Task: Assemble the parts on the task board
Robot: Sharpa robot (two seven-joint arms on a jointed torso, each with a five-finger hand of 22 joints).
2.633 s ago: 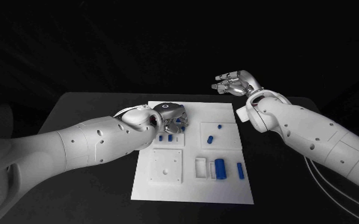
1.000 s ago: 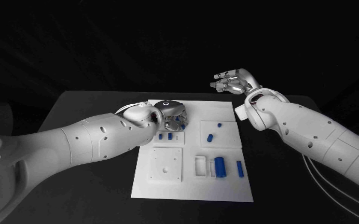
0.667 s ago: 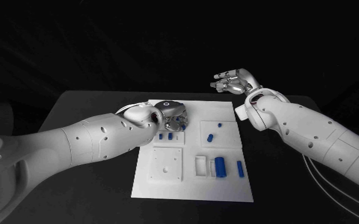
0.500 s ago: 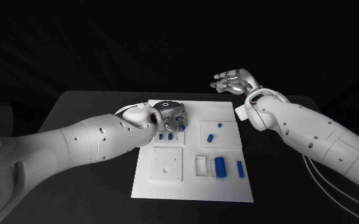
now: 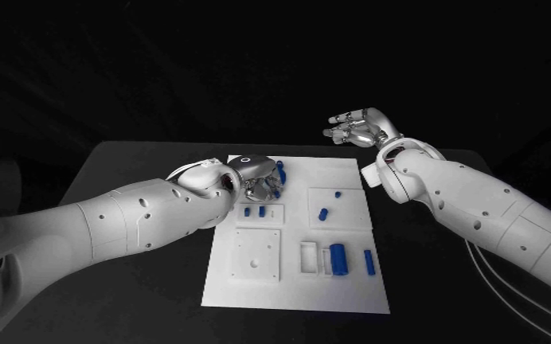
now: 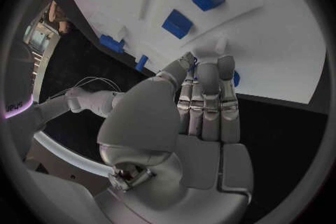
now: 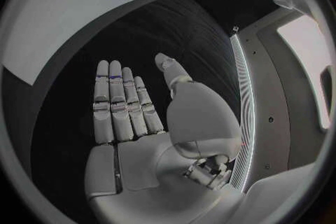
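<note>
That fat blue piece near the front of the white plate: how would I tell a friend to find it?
Start at the white task board on the black table. At its near right, four parts stand side by side. The fat blue cylinder is the third from the left, thicker than the slim blue bar to its right.

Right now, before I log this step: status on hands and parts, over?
Left hand at a blue part, far side of task board; grip unclear. Right hand open, off the board. Path unobstructed.

A flat black table (image 5: 138, 201) is being seen from above — dark and matte. A white rectangular task board (image 5: 301, 288) is being carried flat on its middle — long side running away from the robot, with dark table surface left showing all around it.
</note>
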